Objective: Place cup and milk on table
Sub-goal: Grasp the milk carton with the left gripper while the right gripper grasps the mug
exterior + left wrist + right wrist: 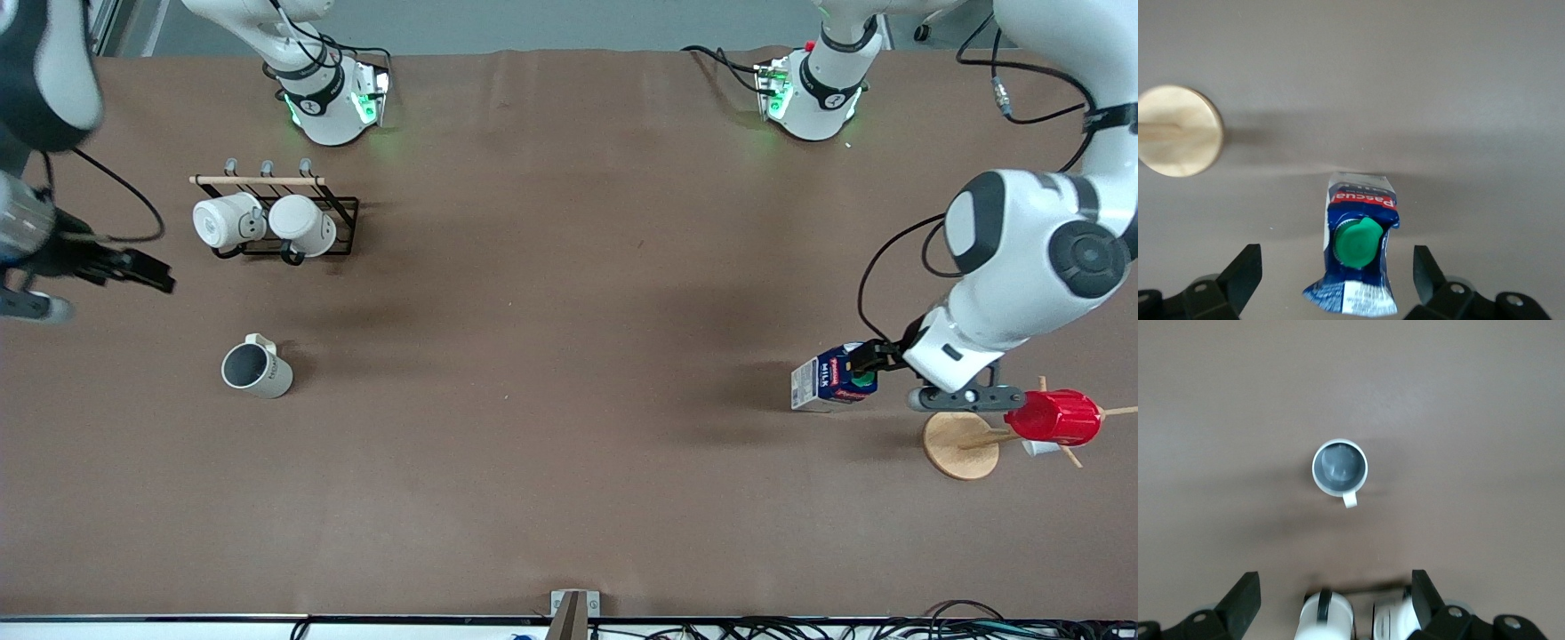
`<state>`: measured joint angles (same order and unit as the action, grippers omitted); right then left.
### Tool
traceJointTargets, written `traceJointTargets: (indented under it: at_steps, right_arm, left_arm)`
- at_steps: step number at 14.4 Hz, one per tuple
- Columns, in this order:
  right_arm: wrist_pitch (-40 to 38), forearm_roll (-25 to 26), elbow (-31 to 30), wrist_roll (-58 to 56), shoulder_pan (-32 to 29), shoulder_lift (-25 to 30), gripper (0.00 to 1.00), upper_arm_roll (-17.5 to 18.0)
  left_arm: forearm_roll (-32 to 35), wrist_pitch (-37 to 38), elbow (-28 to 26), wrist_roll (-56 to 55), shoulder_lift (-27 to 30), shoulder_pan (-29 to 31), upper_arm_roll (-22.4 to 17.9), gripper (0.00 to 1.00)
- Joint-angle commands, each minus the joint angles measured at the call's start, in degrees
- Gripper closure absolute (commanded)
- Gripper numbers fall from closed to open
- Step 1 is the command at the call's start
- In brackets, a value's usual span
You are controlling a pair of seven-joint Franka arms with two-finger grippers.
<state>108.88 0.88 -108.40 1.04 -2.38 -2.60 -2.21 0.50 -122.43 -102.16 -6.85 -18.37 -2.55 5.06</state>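
At the left arm's end of the table (569, 373) I see the milk (827, 382) standing, my left gripper (1337, 277) over it with jaws apart. The cup (256, 368) stands upright toward the right arm's end, below the raised right gripper (1337, 600), jaws apart.

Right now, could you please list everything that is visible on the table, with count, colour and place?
cup: one, cream with dark grey inside, standing on the table toward the right arm's end
milk: one, blue and white carton with green cap, on the table toward the left arm's end
white mugs: two, white with black handles, on a black wire rack farther from the front camera than the cup
red cup: one, red, hanging on a wooden stand beside the milk
table: one, brown
left gripper: one, black fingers open, up above the milk
right gripper: one, black fingers open, up above the cup
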Motion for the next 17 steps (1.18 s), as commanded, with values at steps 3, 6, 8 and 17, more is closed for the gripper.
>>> traceJointTargets:
  at_steps: [3,6,8,17]
  right_arm:
    - [19.4,0.35,-11.04,-5.69,-1.14,-5.47,0.0,0.1]
    - [30.13,0.27,-12.71,-10.97,-2.72,-11.62,0.0,0.01]
    - [35.59,0.35,-13.77,-13.16,-2.81,-14.71,0.0,0.01]
    - [40.27,0.27,-15.18,-13.88,-2.81,-18.06,1.0,-0.08]
  left_arm:
    - [-0.15,-3.52,-5.68,-0.71,1.41,-0.09,0.12,0.0]
    - [-0.15,-3.7,-6.65,-0.71,0.97,-0.09,0.12,0.24]
    - [-0.15,-3.7,-7.0,-0.8,0.97,-0.09,0.12,0.43]
    - [-0.06,-2.56,-3.93,0.43,1.58,0.0,0.12,0.62]
